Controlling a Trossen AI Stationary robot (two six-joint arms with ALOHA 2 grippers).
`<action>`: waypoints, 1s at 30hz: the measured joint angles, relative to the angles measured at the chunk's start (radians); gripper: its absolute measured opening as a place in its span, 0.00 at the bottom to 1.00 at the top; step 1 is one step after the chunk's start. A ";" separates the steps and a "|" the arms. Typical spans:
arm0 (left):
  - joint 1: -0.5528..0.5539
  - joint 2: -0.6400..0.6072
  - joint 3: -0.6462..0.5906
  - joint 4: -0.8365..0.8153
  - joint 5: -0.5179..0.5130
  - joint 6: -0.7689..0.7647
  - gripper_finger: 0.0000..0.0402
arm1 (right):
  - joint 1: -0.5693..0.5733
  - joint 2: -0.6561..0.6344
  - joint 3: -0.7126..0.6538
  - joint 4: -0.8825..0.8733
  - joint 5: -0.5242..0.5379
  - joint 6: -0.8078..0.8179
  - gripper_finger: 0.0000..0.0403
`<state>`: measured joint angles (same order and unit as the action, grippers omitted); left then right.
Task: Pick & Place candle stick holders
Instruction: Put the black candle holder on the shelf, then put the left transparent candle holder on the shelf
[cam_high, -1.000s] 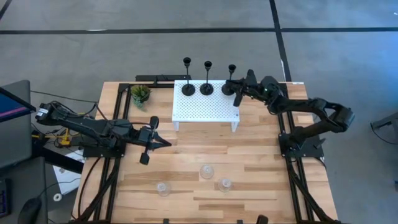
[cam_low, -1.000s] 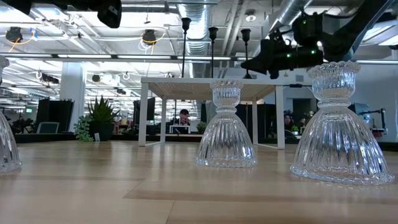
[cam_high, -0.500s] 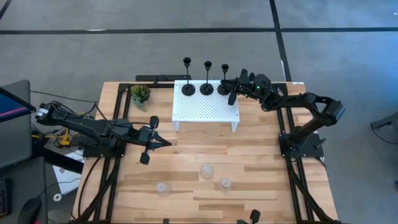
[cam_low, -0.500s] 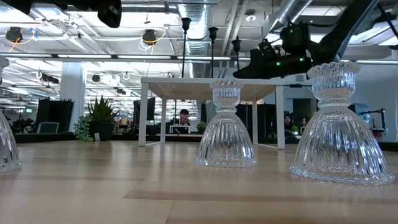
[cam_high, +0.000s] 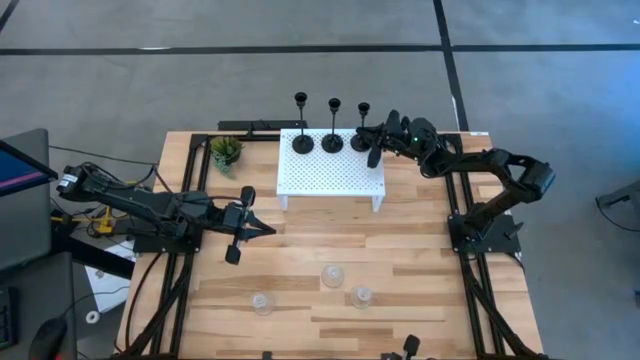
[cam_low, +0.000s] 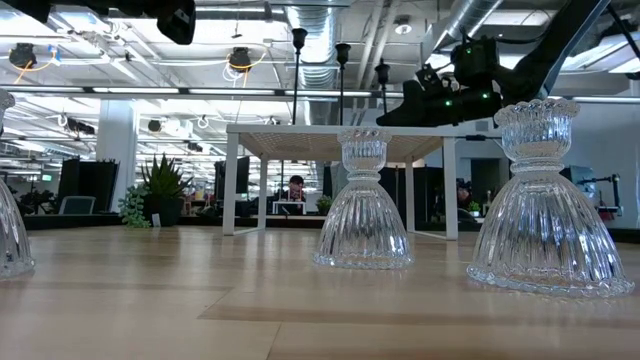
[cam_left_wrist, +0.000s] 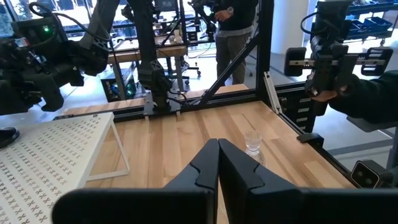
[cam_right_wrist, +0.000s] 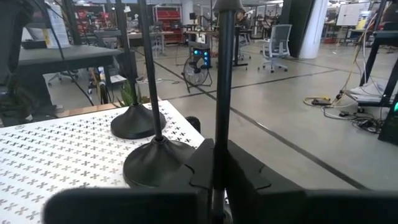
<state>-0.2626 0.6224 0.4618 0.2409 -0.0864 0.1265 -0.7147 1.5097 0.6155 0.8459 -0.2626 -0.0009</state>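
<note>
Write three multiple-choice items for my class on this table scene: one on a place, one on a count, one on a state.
1. Where do the black candle stick holders stand?
A. on the white rack
B. beside the glass holders
C. on the floor

2. How many clear glass holders stand on the wooden table?
A. one
B. three
C. five

3. What is the right gripper doing?
A. hanging open over the plant
B. shut on a black holder's stem
C. resting on the table

Answers:
1 A, their disc bases sit along the rack's far edge.
2 B, three show near the table's front.
3 B, the right wrist view shows the stem between its fingers.
</note>
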 joint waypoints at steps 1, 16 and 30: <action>0.000 0.000 0.000 0.000 0.000 0.000 0.02 | 0.000 0.000 0.000 -0.001 0.000 0.000 0.06; 0.000 0.000 0.000 0.000 0.000 0.000 0.02 | 0.007 -0.026 -0.002 -0.055 0.001 0.020 0.14; 0.000 0.000 0.000 0.000 0.000 0.000 0.02 | 0.007 -0.312 -0.002 -0.418 0.001 -0.035 0.15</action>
<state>-0.2625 0.6228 0.4622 0.2413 -0.0860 0.1261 -0.7074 1.1973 0.6140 0.4283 -0.2614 -0.0363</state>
